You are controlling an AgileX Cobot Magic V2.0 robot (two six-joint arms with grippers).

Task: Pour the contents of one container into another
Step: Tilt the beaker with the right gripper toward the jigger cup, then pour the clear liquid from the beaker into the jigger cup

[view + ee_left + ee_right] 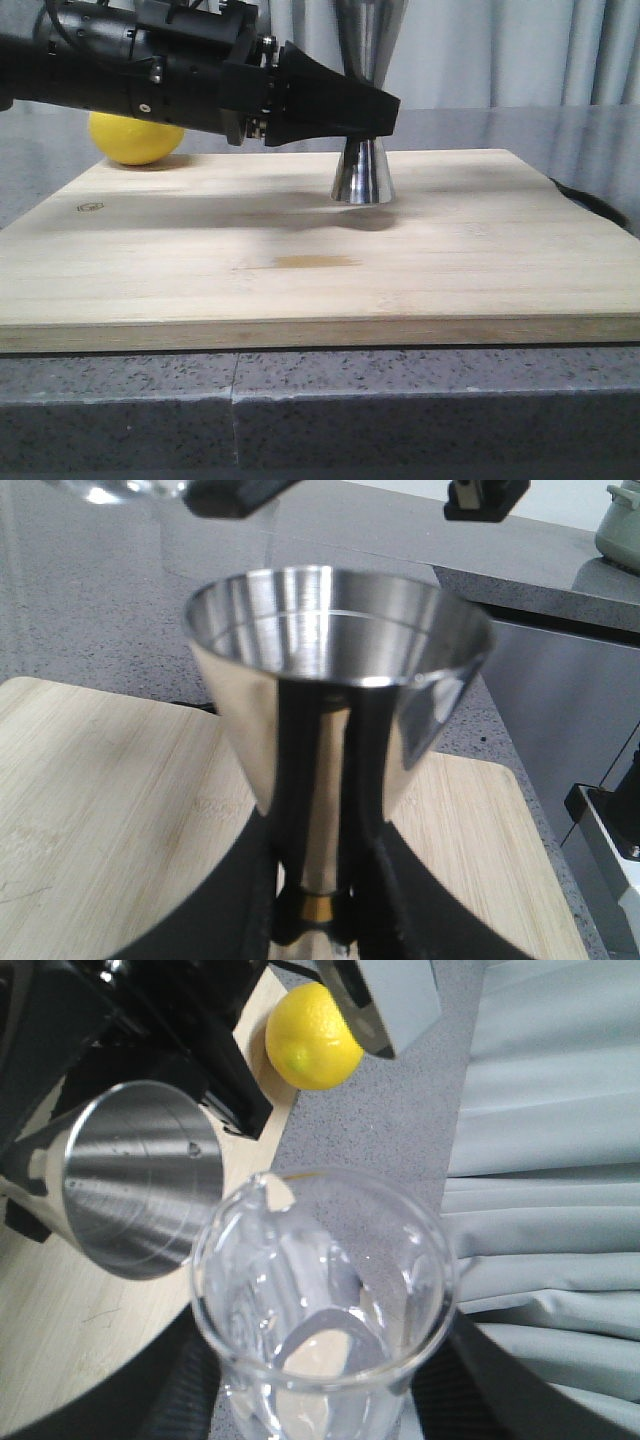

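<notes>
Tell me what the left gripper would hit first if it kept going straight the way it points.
Nothing new: the left gripper already clamps the jigger at its waist. Past the jigger, the front view shows only bare board, though depth is unclear.

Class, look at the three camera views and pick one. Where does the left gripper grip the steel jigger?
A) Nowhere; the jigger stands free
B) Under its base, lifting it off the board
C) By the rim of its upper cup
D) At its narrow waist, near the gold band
D: in the left wrist view the left gripper has its black fingers either side of the jigger at the gold-banded waist, and the base is held a little above the wooden board.
</notes>
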